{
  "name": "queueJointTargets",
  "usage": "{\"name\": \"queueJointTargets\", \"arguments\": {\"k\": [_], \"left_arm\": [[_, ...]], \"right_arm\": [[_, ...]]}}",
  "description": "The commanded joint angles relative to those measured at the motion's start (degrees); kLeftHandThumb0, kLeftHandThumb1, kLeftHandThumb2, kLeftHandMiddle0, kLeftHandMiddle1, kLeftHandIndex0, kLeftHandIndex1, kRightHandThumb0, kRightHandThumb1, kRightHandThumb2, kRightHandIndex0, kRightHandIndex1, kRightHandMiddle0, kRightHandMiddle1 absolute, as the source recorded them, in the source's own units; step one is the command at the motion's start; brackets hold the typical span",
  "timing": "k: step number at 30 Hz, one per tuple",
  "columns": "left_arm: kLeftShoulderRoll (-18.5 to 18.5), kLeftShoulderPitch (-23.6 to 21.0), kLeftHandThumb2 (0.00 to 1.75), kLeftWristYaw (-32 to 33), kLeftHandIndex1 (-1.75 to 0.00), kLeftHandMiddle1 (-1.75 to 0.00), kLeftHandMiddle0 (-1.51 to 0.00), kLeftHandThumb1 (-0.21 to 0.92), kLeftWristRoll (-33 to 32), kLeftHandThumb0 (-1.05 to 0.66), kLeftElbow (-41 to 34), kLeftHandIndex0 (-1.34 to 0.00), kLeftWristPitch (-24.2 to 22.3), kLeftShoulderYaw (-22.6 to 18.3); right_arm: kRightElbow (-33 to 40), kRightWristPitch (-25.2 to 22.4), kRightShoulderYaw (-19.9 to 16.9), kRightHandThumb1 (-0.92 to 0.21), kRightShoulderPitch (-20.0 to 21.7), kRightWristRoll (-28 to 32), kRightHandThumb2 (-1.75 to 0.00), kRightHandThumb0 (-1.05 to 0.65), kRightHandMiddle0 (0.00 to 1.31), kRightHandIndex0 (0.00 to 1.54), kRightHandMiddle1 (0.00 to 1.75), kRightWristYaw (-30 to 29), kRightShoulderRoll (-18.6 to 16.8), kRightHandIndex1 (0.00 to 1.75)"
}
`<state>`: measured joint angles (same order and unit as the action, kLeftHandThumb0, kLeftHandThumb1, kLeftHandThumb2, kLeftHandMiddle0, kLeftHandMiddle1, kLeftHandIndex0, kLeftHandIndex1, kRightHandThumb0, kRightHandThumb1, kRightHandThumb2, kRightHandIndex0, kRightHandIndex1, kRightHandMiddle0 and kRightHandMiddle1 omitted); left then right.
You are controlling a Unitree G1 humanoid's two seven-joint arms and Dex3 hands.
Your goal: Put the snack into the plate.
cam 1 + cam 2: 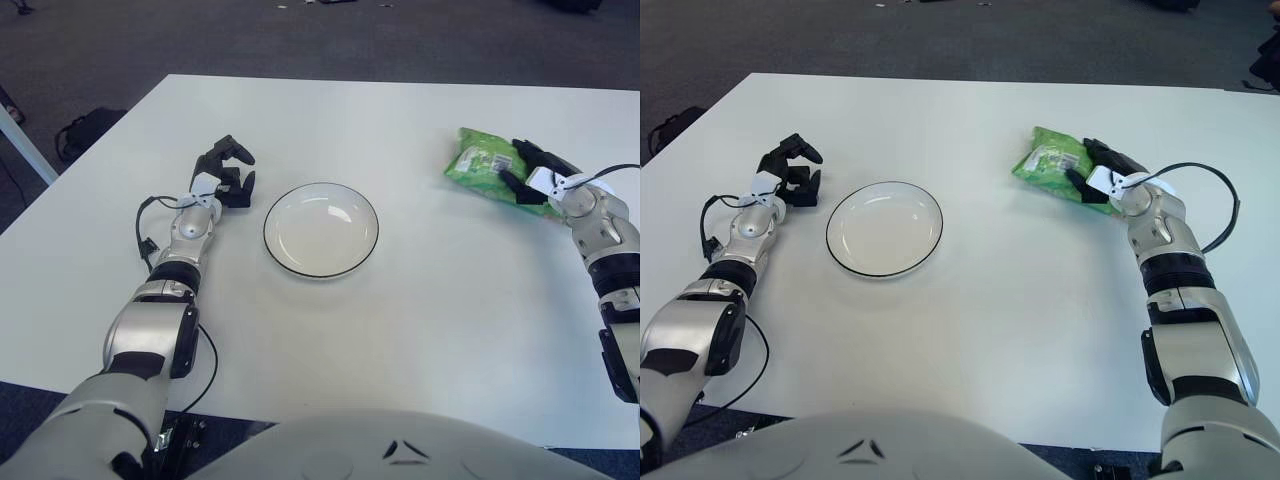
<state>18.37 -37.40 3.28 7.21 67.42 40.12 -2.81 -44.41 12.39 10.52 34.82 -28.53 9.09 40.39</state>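
Observation:
The green snack bag (483, 165) lies on the white table at the far right. My right hand (522, 170) is at its right end, with the fingers (532, 154) over the far edge and the thumb on the near side, closed around the bag. The bag still touches the table. The white plate with a dark rim (321, 230) sits empty at the table's middle, well to the left of the bag. My left hand (228, 172) shows left of the plate, fingers loosely curled and holding nothing.
The white table (420, 330) extends from the plate to the near edge. A cable (1200, 172) loops from my right wrist over the table. Dark floor lies beyond the far edge, with a black bag (85, 130) on it at the left.

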Motion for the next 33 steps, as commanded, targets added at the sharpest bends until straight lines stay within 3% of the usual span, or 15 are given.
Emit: {"name": "queueJointTargets", "arguments": {"k": [1,5,15,33], "left_arm": [[-1.22,4.32,1.27,-0.04,-1.75,-1.75,-1.26,0.35,0.59,-0.47,2.07,-0.58,-0.66,0.53],[-1.16,4.39,1.27,-0.11,-1.75,-1.75,-1.26,0.35,0.67,-0.47,1.99,-0.58,-0.73,0.64],[-0.94,4.54,1.28,-0.57,-1.75,-1.75,-1.27,0.35,0.73,-0.47,1.85,-0.59,-0.98,1.03],[-0.69,4.78,1.30,0.93,-1.75,-1.75,-1.27,0.33,1.95,-0.47,1.78,-0.60,-0.22,2.39]], "right_arm": [[-4.58,7.36,2.61,-0.92,0.10,-2.25,-1.07,-0.80,0.00,0.25,0.36,-1.96,1.80,0.13],[-7.41,13.81,4.73,-0.92,1.31,-4.02,-1.10,-0.80,0.00,0.33,0.49,-4.09,3.02,0.19],[-12.93,21.13,9.61,-0.92,5.43,-8.98,-1.07,-0.77,0.00,0.31,0.73,-8.49,4.58,0.31],[-19.91,24.56,16.90,-0.92,12.43,-16.11,-0.95,-0.71,0.00,0.20,0.92,-15.50,5.04,0.35]]}}
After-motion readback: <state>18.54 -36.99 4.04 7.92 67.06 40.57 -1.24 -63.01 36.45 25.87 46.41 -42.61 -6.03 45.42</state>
